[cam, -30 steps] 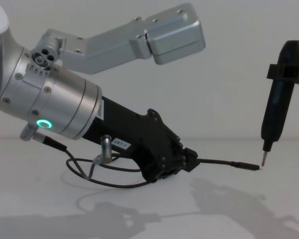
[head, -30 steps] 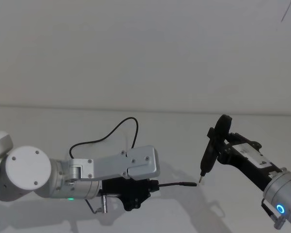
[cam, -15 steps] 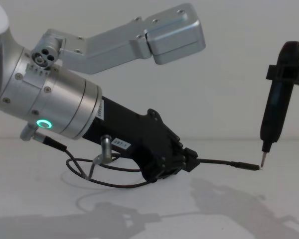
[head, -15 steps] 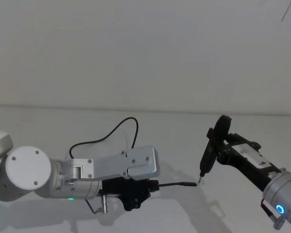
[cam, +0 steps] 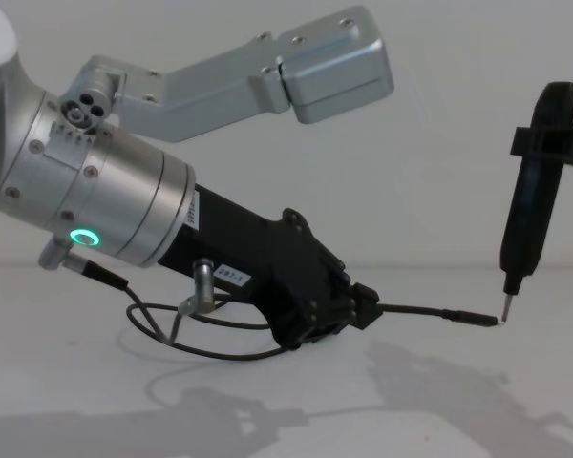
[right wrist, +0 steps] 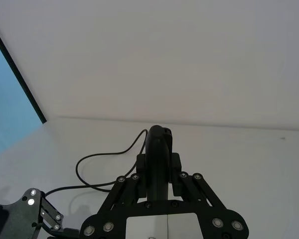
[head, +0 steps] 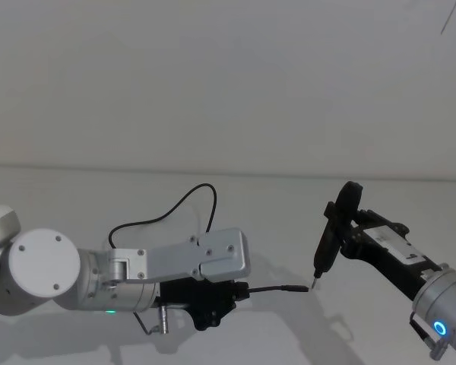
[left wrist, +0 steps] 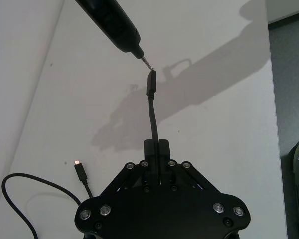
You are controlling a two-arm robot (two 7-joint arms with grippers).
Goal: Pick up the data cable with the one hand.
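Note:
The data cable (head: 184,198) is a thin black cord looping over the white table behind my left arm. My left gripper (head: 240,289) is shut on it a short way behind one plug (cam: 468,317), and that plug sticks out level to the right. In the left wrist view the cable (left wrist: 152,113) rises straight from the gripper (left wrist: 156,147). Its other plug (left wrist: 81,172) lies loose on the table. My right gripper (head: 348,230) is shut on a slim black tool (cam: 532,210). The tool's pointed tip hangs right at the held plug's end.
The white table (head: 235,190) runs back to a plain white wall. The silver camera bracket (cam: 267,72) of my left wrist juts above the gripper. The cable's loop (right wrist: 103,156) lies behind the left arm.

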